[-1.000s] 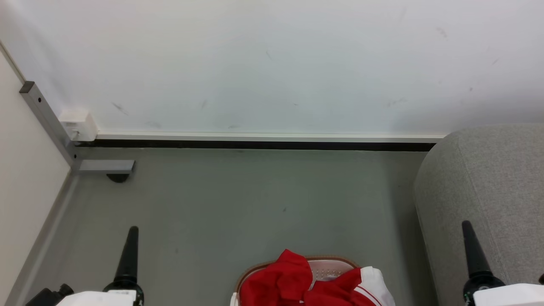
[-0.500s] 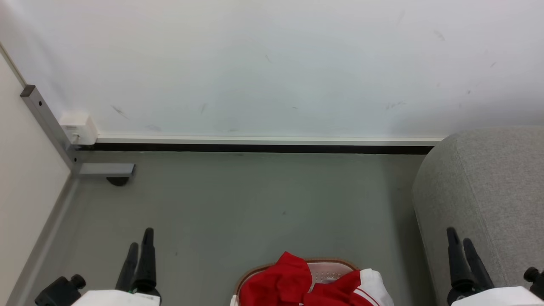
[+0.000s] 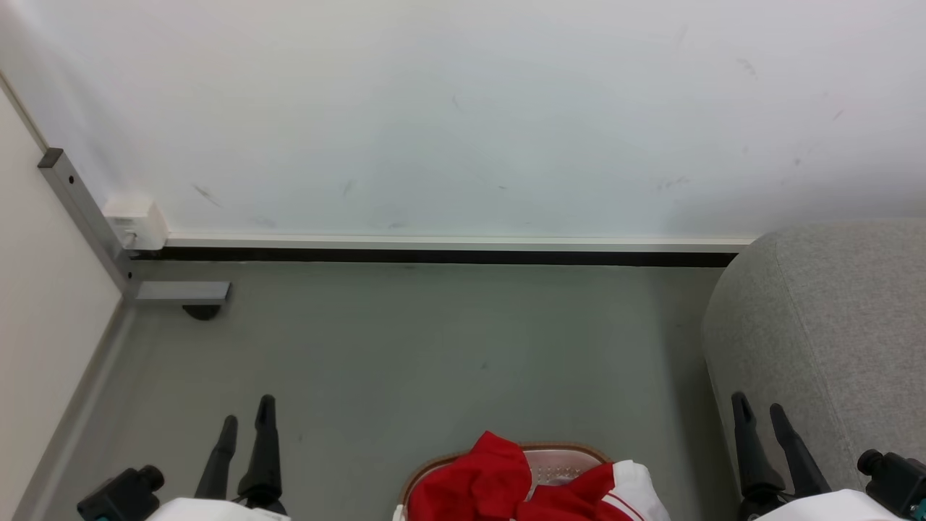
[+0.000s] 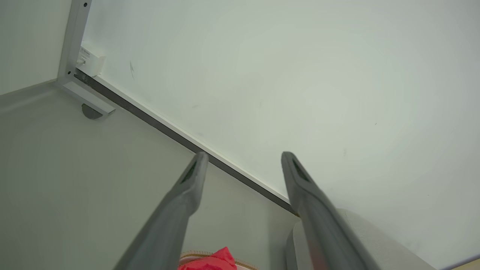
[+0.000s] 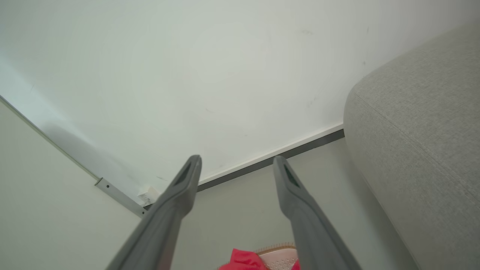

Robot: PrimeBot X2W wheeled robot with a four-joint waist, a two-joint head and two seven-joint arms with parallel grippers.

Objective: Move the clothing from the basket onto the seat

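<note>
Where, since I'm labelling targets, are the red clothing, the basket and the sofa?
red clothing (image 3: pixel 470 486): head view, on the crumpled red fold.
basket (image 3: pixel 571 447): head view, on its far brown rim.
sofa (image 3: pixel 832 318): head view, on its rounded grey upholstery.

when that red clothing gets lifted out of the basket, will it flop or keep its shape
Probably floppy: the clothing lies crumpled in soft folds, so it should sag from any pinch point. Likely light, since it looks like thin fabric. It heaps over the basket rim, so a trailing part may drag on it.
</note>
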